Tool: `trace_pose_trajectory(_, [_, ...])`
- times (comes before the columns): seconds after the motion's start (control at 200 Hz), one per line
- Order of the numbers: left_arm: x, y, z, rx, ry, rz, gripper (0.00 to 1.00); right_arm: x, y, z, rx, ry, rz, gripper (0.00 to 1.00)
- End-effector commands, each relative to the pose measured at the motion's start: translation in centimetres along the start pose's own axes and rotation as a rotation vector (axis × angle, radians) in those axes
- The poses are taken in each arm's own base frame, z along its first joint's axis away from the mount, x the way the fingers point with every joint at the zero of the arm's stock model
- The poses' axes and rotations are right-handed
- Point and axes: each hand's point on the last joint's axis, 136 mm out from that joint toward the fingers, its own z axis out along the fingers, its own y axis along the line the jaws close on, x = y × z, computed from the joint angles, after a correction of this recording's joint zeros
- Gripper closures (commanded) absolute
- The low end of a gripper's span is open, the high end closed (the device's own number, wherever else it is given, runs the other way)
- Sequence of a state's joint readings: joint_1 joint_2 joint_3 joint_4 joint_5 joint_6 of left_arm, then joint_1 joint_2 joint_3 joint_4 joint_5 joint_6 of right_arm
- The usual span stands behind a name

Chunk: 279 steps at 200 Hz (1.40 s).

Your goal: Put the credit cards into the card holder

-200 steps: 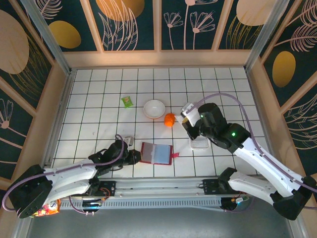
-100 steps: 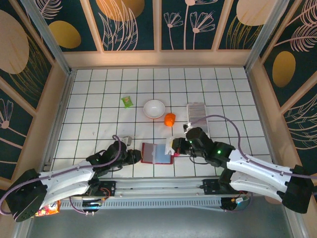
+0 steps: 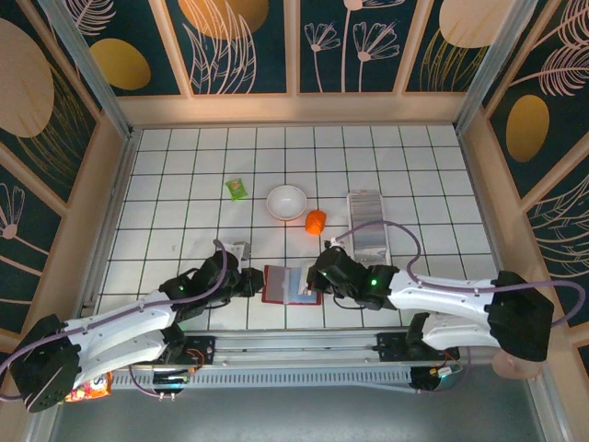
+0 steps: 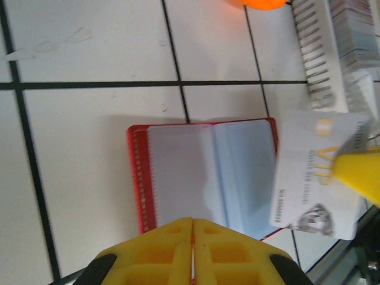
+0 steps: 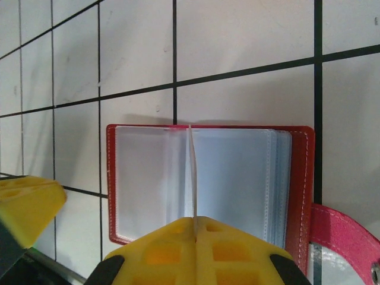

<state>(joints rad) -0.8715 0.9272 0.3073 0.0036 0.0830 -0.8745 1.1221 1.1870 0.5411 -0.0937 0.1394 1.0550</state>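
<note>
right gripper [image 5: 195, 221] clamped on card [image 4: 309, 178], 3 o'clock of wallet [image 3: 279, 284] | left gripper [image 3: 248, 284] pinched together at 9 o'clock | tip: square it up, ease in slow

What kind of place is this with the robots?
Probably a robot practice booth: a white grid-lined tabletop, leaf-painted wall panels boxing it in, and the left arm and right arm bolted to a metal rail.

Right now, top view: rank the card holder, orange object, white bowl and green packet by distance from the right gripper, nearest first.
From the right gripper:
1. card holder, at the fingertips, just to its left.
2. orange object, straight beyond it.
3. white bowl, farther back, slightly left.
4. green packet, farthest, back left.
</note>
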Motion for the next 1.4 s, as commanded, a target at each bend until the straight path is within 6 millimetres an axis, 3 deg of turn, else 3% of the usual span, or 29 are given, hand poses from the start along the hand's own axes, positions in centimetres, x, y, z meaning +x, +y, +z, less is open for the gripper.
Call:
trace_pose_trajectory(0.0, [-0.1,-1.3,0.3,0.041,0.018,0.041,0.94,-1.4,2.0,0.2,-0.042,-0.063,0.02,1.0])
trace_pose_trajectory(0.305, [1.5,-0.8,1.8,0.065,0.079,0.016,0.98,-0.7,2.8,1.7,-0.063,-0.035,0.019,1.0])
trace_pose_trajectory(0.751, [3.5,3.4,2.9,-0.077,0.117,0.008,1.0,1.1,2.6,3.2,-0.058,0.007,0.038,1.0])
trace_pose_trajectory(1.056, [4.3,4.4,3.1,-0.1,0.133,0.005,1.0,1.9,1.3,3.5,0.005,0.009,0.042,1.0])
trace_pose_trajectory(1.391, [4.5,4.9,3.0,-0.111,0.134,-0.004,1.0,1.9,2.3,3.7,-0.074,0.002,0.081,1.0])
